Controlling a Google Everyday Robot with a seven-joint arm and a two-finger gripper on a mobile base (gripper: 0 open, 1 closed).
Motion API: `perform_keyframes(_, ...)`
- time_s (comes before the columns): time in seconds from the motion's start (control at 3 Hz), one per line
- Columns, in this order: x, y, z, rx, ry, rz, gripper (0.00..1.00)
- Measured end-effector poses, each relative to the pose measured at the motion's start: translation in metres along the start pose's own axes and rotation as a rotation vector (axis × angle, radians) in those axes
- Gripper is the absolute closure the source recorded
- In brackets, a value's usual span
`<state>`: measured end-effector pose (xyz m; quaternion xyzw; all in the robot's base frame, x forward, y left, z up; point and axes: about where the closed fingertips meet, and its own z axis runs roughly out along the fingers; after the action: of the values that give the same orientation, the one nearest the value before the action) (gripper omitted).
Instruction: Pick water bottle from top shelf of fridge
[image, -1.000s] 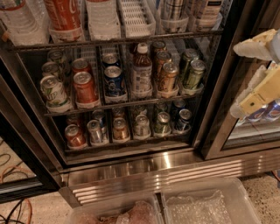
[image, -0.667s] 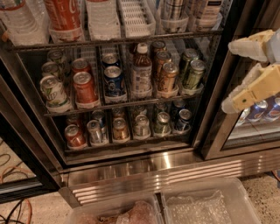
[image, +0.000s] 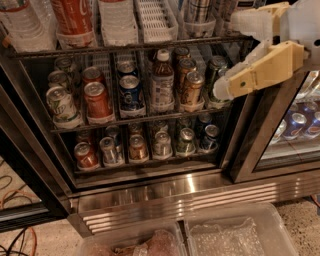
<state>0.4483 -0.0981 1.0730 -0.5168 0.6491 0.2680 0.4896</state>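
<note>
- Gripper (image: 229, 56) upper right of frame, fingers spread, holding nothing.
- Water bottle (image: 22, 27) far upper left, on top shelf (image: 150, 46), beside red cola bottle (image: 74, 20).
- Likely best: travel well left, enter level, avoid the cola.

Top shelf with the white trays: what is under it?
Under the dark wire top shelf sit two rows of drink cans and a brown white-capped bottle. The cream gripper, jaws open, at the right partly hides the rightmost can.
</note>
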Motion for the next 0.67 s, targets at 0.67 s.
perform_keyframes(0.67,-0.008,0.002,0.011,-0.001,-0.044,-0.004,0.00)
